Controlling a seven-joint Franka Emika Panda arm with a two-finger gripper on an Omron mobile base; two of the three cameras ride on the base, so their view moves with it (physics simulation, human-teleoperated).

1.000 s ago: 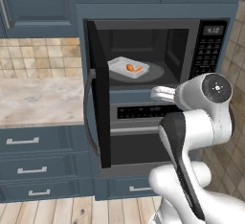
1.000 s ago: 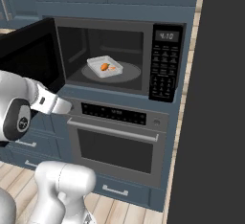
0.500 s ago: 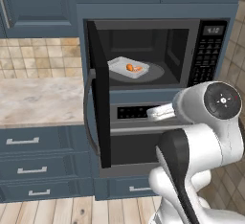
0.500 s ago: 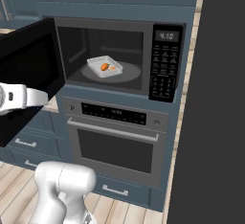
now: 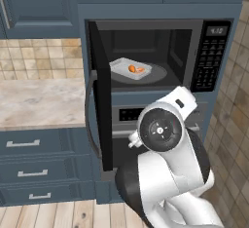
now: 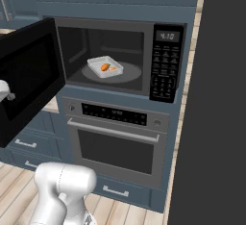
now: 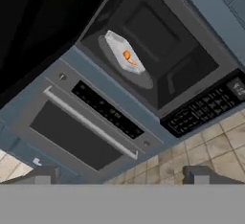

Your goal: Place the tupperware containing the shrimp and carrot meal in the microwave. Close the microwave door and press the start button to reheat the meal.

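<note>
The tupperware (image 6: pixel 104 67) sits inside the microwave (image 6: pixel 120 58), resting on the grey turntable (image 6: pixel 126 73), with the shrimp and carrot meal (image 6: pixel 106 67) lying in it. The microwave door (image 6: pixel 29 80) stands swung wide open to the left. Below, the oven (image 6: pixel 115 142) is shut, its bar handle running across the front. The keypad panel (image 6: pixel 166 63) shows a lit display at the microwave's right. The tool (image 7: pixel 119 173) has its two fingers spread well apart, nothing between them, held back from the open cavity.
</note>
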